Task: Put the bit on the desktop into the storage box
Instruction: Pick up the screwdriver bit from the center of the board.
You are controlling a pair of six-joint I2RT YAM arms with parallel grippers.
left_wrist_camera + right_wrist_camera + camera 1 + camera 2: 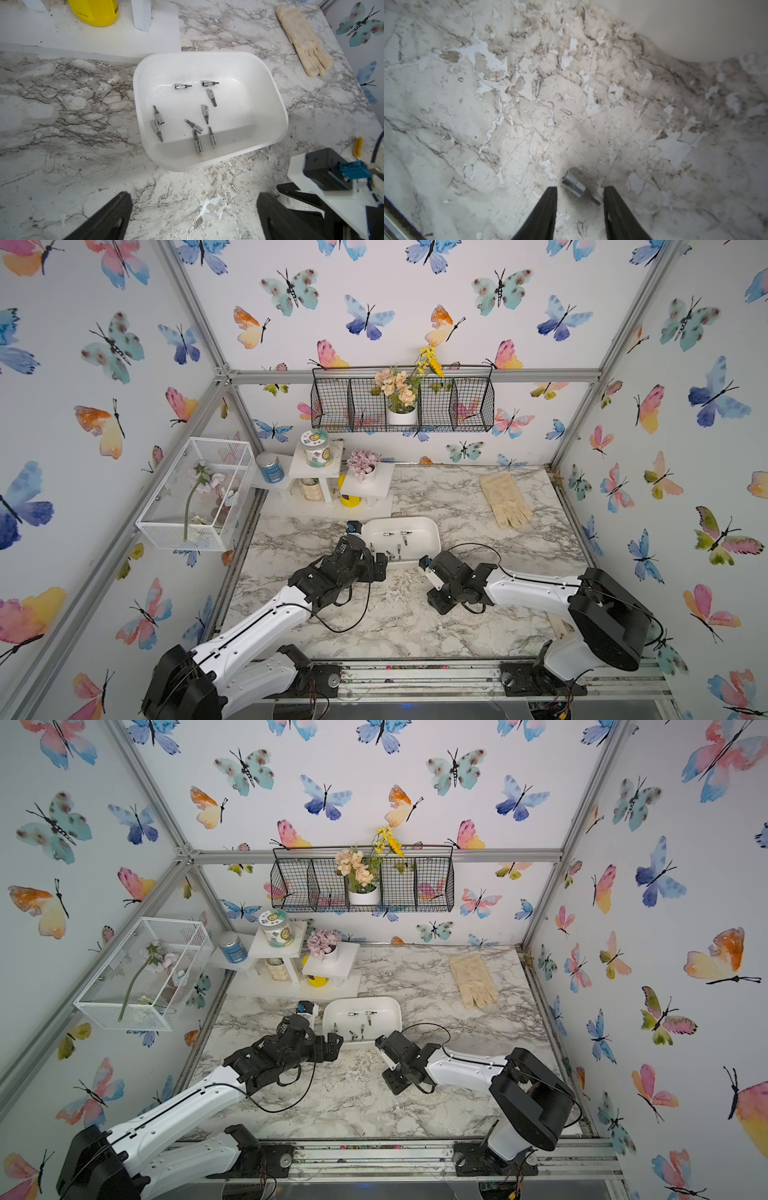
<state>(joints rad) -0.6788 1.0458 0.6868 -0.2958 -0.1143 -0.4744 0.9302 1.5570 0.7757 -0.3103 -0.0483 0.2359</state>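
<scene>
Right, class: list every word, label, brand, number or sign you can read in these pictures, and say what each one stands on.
Nothing can be quoted: no text here reads clearly.
On the yellow container: a line of small dark print, too blurred to read.
On the blue tin: pale label lettering, too small to read.
On the patterned jar: round emblems on lid and side, too small to read.
On the socket bits in the storage box: no markings legible.

The marbled surface (415, 614) carries the storage box (424, 547) near its middle, a cream glove (505, 499) toward its far right corner and a white riser (328, 510) at its far left. One bit (574, 186) lies near the box.
</scene>
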